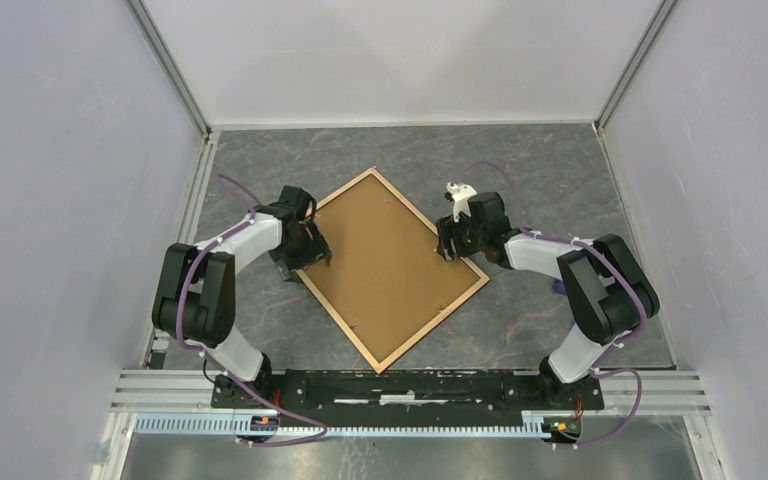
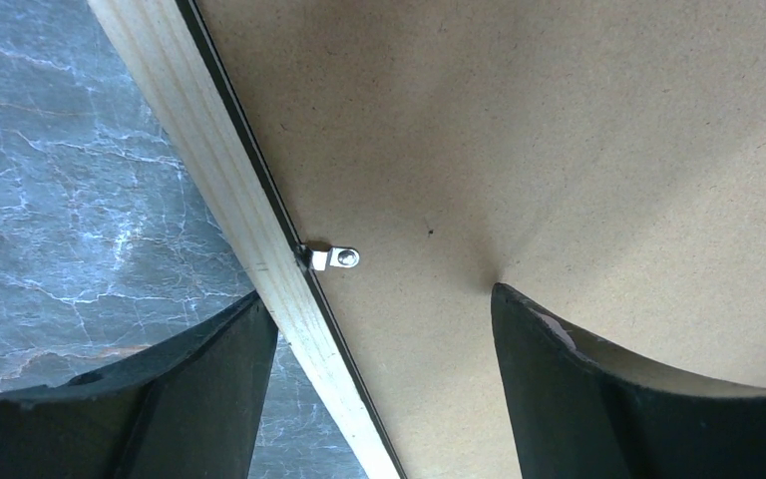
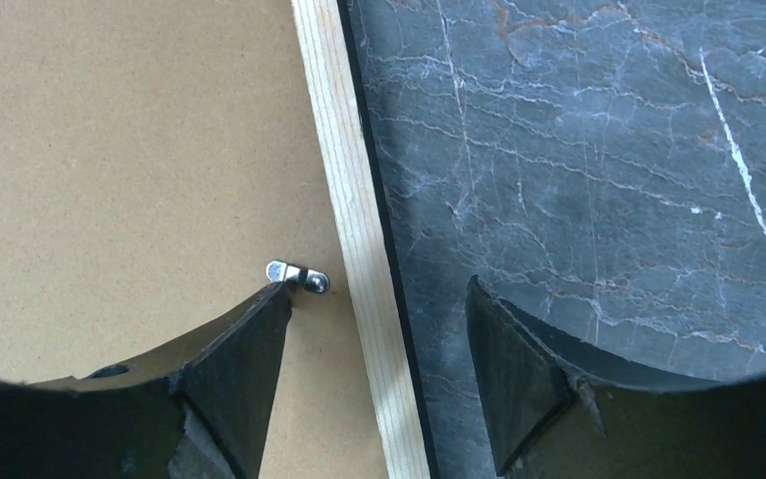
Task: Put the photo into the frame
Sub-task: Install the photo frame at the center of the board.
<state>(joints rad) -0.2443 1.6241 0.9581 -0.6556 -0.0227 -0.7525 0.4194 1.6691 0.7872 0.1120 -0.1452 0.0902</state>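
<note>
Apparently the job is close to finished, though the photo itself shows in no view. If it is in place, it lies hidden under the backing board, and that cannot be confirmed. The frame lies flat on the worktop, tan back side up and turned diagonally like a diamond. The brown board fills its opening from rail to rail.

By the left rail a small metal turn clip on the board points outward to the rail. A matching clip by the right rail points away from the rail, so it does not look locked yet. Other clips along the rails are too small to read from above.

The left claw is spread wide and holds nothing. It straddles the left rail, with one finger over the worktop and the other over the board. The right claw is likewise wide apart and empty. It straddles the right rail, its inner fingertip at, perhaps touching, that clip.

What seems left is locking the right clip and checking any remaining clips, then perhaps turning the frame face up.
</note>
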